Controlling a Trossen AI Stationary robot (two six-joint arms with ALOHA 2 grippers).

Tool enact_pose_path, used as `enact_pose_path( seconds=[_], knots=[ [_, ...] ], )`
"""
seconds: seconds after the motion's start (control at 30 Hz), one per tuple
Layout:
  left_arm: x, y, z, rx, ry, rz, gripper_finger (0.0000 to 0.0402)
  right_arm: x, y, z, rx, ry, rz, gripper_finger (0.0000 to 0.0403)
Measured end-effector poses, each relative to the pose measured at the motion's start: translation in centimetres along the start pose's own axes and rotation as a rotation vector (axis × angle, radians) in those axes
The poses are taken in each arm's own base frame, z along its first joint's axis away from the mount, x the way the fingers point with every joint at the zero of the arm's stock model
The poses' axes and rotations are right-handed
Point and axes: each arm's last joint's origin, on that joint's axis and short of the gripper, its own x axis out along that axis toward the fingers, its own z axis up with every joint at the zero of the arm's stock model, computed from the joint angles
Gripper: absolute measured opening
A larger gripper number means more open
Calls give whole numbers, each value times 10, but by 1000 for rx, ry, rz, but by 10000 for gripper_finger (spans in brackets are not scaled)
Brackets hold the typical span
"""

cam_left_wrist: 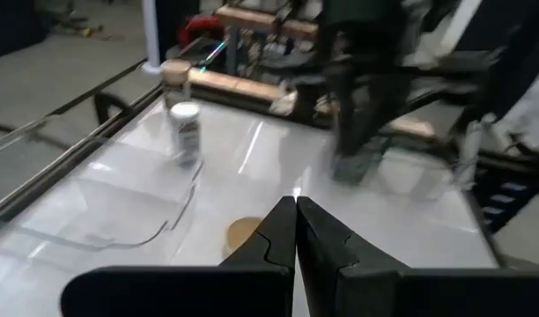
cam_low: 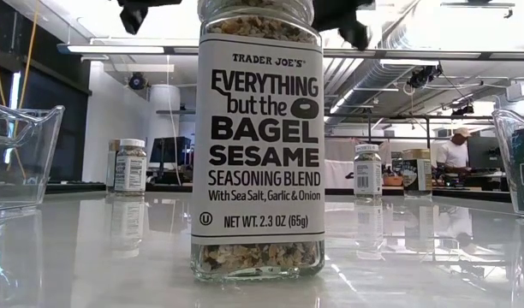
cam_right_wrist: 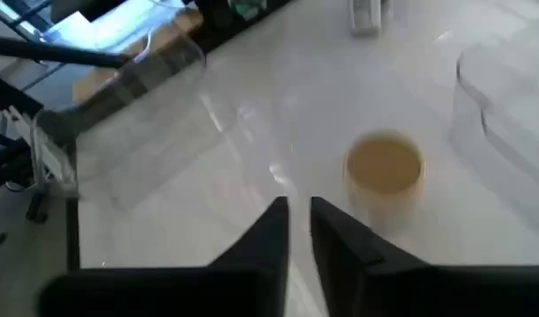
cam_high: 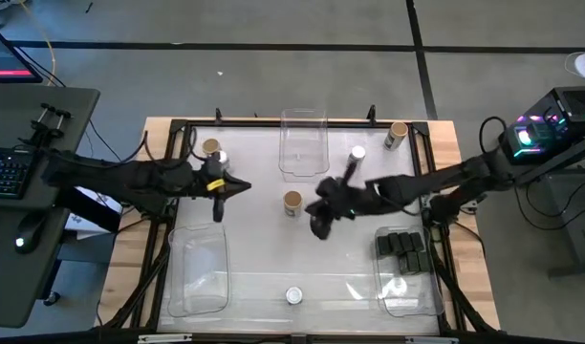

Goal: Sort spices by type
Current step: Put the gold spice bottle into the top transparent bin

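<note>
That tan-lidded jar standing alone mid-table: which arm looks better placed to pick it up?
Probably the right. Its end effector hangs just beside the tan-lidded jar, and the jar sits close ahead in its wrist view. The left end effector is shut and slightly farther away, near two jars at the back-left.

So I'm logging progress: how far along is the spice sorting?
Done: black boxes sit in the right bin. In hand: nothing; right gripper hovers beside the tan-lidded jar, left gripper shut. Left: jars scattered, middle bin and left bin empty.
</note>
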Motion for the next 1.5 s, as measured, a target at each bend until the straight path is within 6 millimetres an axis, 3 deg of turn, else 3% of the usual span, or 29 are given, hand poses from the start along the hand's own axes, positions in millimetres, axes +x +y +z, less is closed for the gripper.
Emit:
enact_pose_path(
  seconds=[0.13,0.27,0.43,0.6,0.77,1.0,1.3,1.5],
  knots=[
    [-19,-3,6,-10,-62,-54,0,13,-1,26,-89,-40,47,114],
    [-42,0,12,7,-135,-88,0,23,12,50,-239,-37,65,196],
    [-67,9,17,7,-211,-102,0,44,20,60,-437,220,-61,289],
    [-85,15,15,-2,-235,-107,0,79,8,63,-529,419,-196,342],
    [-89,18,13,-8,-224,-106,0,115,-17,64,-461,539,-110,352],
    [-84,17,10,-20,-182,-89,0,135,-47,64,-471,596,-106,353],
    [-64,13,9,-71,-145,32,0,150,-53,55,-590,669,14,349],
    [-47,11,10,-125,-173,179,0,158,-57,48,-600,707,12,290]
  ],
)
